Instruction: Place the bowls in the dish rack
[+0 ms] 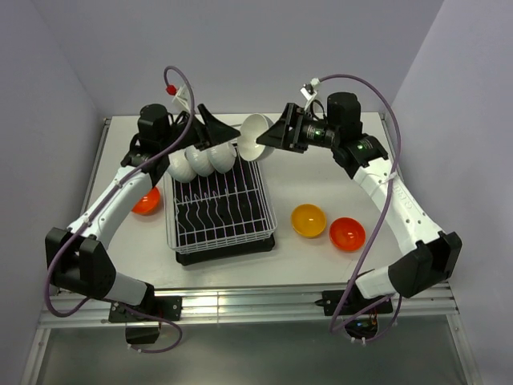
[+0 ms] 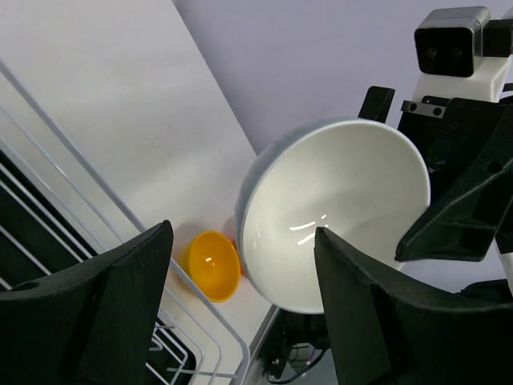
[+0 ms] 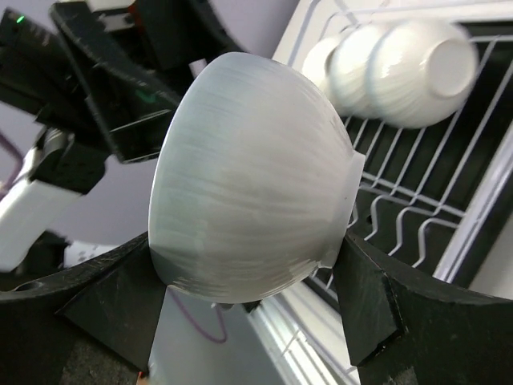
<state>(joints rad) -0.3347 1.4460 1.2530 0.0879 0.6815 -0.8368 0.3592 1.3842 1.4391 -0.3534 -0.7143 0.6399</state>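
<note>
The dish rack stands mid-table on its black tray, with three white bowls on edge at its far end; they also show in the right wrist view. My right gripper is shut on another white bowl, held tilted above the rack's far right corner, its outside filling the right wrist view. My left gripper is open and empty just left of that bowl, facing its hollow side. A yellow-orange bowl and two red-orange bowls sit on the table.
The yellow-orange bowl shows past the rack's wire rim in the left wrist view. The two grippers are close together over the rack's far end. Grey walls stand on three sides of the table.
</note>
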